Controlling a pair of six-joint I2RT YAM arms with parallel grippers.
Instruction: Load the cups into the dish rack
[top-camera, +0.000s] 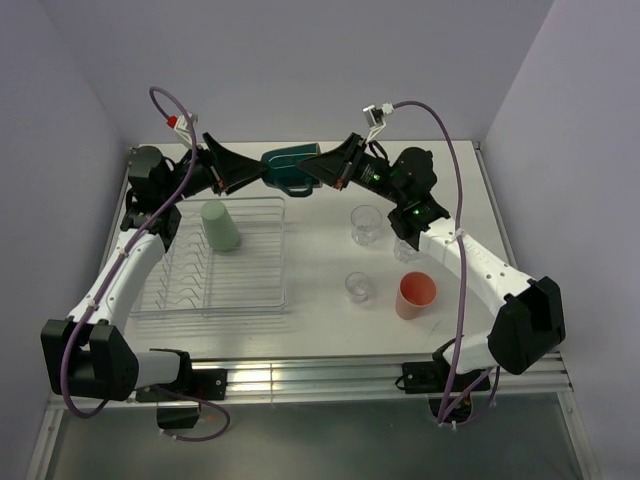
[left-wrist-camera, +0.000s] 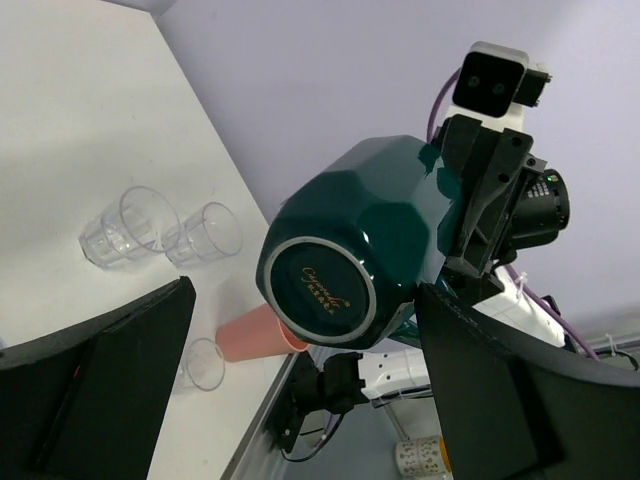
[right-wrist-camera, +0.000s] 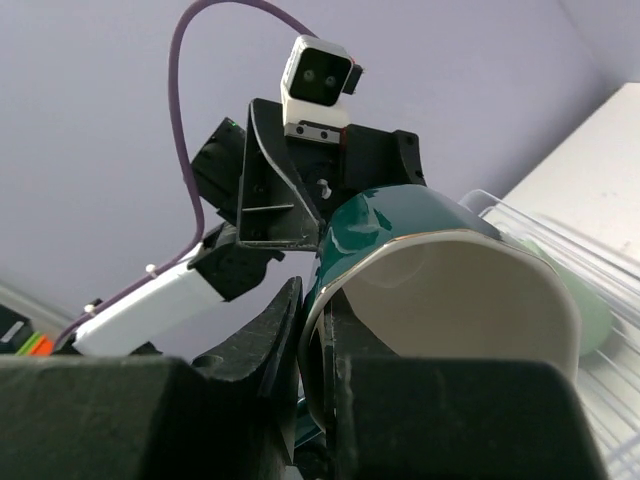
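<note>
A dark teal mug with a cream inside hangs on its side above the table's back edge, between both grippers. My right gripper is shut on its rim, one finger inside and one outside. My left gripper stands open, its fingers either side of the mug's base without touching it. A pale green tumbler stands upside down in the dish rack. The salmon-pink tumbler and clear glasses stand on the table to the right.
The rack's rim lies below the mug's left side. A third clear glass sits partly behind the right arm. The side walls stand close to both arms. The table's near metal rail runs between the arm bases.
</note>
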